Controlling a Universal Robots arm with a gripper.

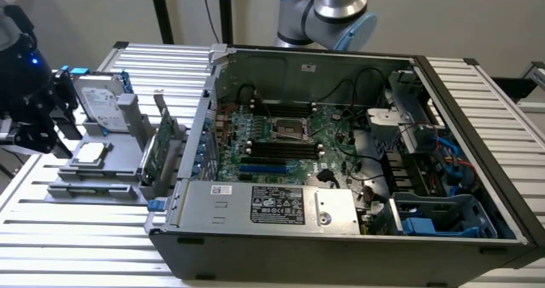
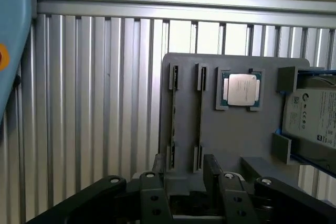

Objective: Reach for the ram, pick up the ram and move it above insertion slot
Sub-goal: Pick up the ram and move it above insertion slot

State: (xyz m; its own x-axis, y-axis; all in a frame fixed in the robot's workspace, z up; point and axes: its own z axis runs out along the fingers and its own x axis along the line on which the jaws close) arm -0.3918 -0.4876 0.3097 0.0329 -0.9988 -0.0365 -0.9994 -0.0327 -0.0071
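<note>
The tool hangs at the exterior view's far left over the slatted worktop. Its fingers are part open and grip nothing, and the near end of the grey fixture shows between them. Where the ram sits I cannot tell for sure: thin dark lines run between the fixture's paired slotted posts, and either may be its edge. The reach, I judge, wants the fingers square across that line, midway between the posts and clear of the processor alongside. Further right, the hard drive carries a white label with a round logo, its print too small to read. The expansion card stands next. In the open computer case, the power supply's black label is likewise illegible.
</note>
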